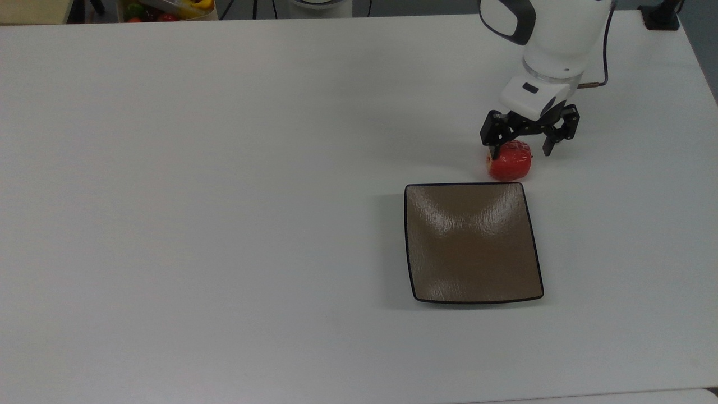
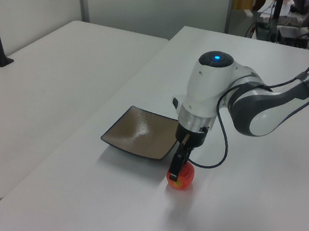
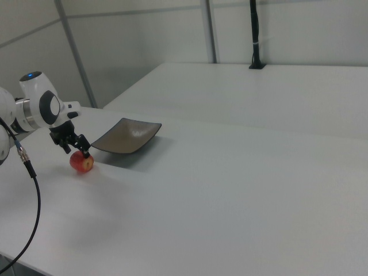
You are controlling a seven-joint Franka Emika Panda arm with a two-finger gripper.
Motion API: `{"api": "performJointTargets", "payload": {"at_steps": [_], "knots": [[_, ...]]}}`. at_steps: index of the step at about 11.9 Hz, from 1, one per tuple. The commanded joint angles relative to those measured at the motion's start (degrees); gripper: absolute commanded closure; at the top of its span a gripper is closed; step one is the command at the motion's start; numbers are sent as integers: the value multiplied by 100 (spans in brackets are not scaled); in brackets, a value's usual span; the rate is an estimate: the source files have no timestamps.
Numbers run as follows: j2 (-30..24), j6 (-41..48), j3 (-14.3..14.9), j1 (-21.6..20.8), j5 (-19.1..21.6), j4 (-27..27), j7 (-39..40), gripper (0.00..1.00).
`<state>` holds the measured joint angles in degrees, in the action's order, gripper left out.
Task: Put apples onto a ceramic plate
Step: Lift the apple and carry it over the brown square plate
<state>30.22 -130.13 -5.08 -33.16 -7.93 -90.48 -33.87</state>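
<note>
The apple [image 1: 509, 163] is straddled by the gripper [image 1: 520, 151], fingers apart; closing, lifting and carrying to the plate [image 1: 474, 247] are called for.

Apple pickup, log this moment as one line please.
phase: reaching | gripper: open, straddling apple | apple: on table, beside plate | plate: empty

White arm [image 2: 258, 100] bent downward, wrist held vertical, black gripper [image 1: 520, 147] pointed straight down, fingers [image 1: 493, 150] spread apart, kept low near the table
</note>
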Motion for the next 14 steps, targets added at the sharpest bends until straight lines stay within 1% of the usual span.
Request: {"api": "performJointTargets", "payload": {"at_steps": [1, 3, 4, 5, 6, 7, 8, 12, 14], "knots": [[98, -74, 51, -59, -174, 92, -129, 0], [142, -74, 51, -59, -183, 92, -129, 0], [151, -74, 51, -68, -244, 92, -129, 6], [151, -74, 43, -68, -271, 83, -129, 23], [151, -74, 43, -68, -271, 83, -129, 33], [143, -83, 43, -68, -271, 92, -129, 36], [134, -83, 43, -68, -280, 101, -129, 36], [-296, -83, -1, -41, -262, 118, -138, 36], [-402, -92, -19, 11, -280, 162, -199, 36]]}}
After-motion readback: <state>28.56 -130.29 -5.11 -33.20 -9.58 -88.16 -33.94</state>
